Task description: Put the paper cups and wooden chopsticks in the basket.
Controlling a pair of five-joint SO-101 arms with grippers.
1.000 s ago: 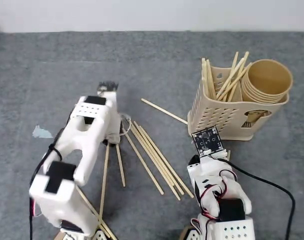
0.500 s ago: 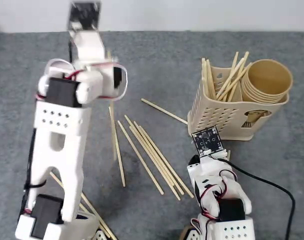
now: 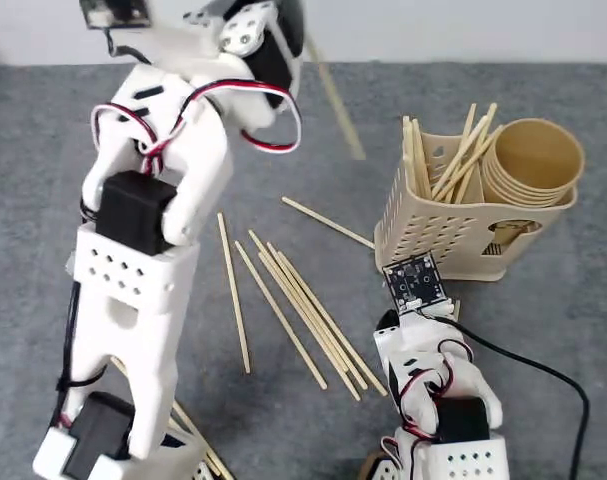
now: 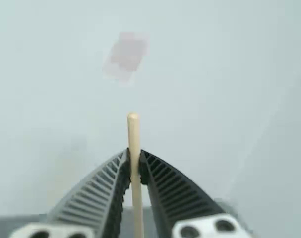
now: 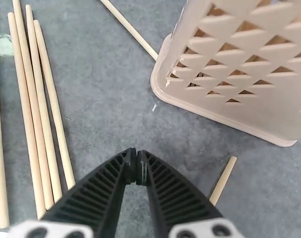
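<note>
The counter [image 3: 503, 340] was covered in a grey, felt-like mat, and a plain pale wall [image 3: 463, 25] ran along its far edge. The left pincer [image 4: 134, 157] stood high over the far side of the counter. It was pinching a round wooden chopstick [image 4: 133, 134], whose tip poked out past the fingers toward the wall. A faint pinkish patch [image 4: 126, 54] showed on that wall.

The right pincer [image 5: 136, 161] hung low over bare mat near the beige lattice plastic basket [image 5: 239, 64], its jaws pressed together with nothing between them.

A stack of brown paper cups [image 3: 533, 160] sat in one end of the basket, and several upright chopsticks [image 3: 453, 160] leaned in the part beside it. A loose bunch of chopsticks [image 3: 308, 310] lay on the mat between the two arms. A single stick [image 3: 328, 222] lay near the basket's foot, and a short chopstick end [image 5: 222, 181] showed just beside its base.
</note>
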